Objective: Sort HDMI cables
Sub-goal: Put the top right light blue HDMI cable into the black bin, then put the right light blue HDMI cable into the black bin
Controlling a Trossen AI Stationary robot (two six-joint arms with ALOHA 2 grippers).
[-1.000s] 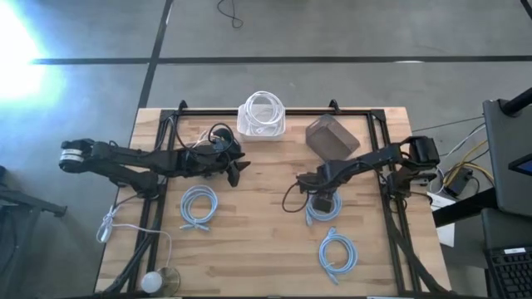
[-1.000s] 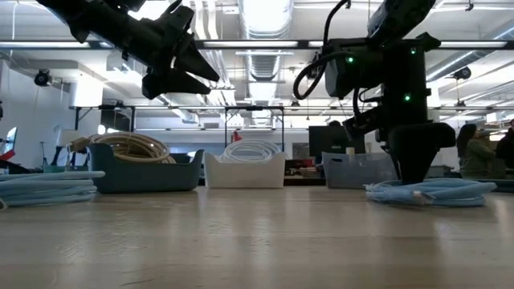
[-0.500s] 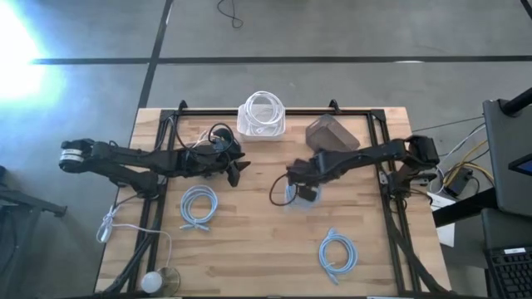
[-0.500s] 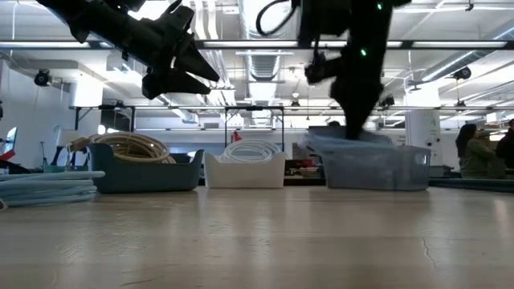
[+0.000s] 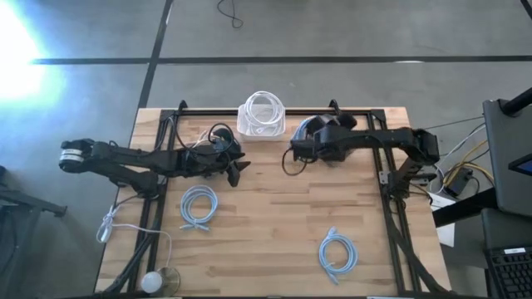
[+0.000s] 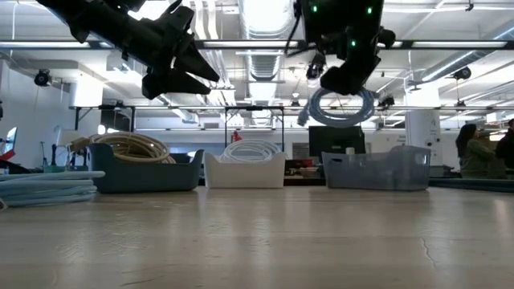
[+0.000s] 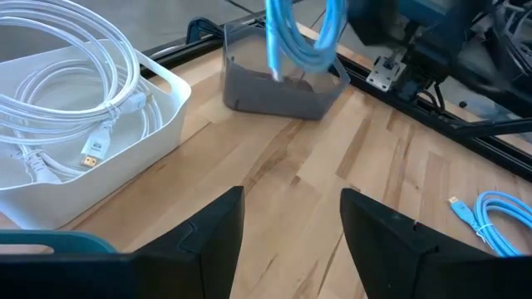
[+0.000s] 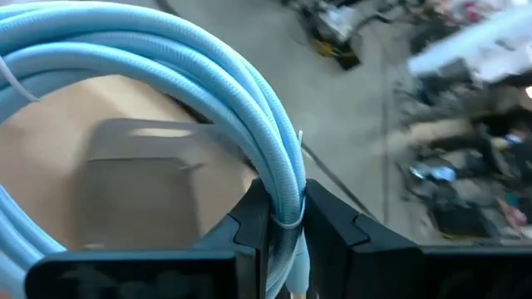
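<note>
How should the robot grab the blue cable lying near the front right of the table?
The light blue cable coil lies flat on the wooden table, an open ring. Probably best to come straight down from above and pinch across one side of the bundled loops, jaws straddling the strands, away from the loose plug end. The right gripper already holds another blue coil that way.

The high view looks straight down on the worktop (image 5: 274, 224); the low view looks level across it. Both wrist views sit close, sharing the grey bin (image 7: 283, 87).
</note>
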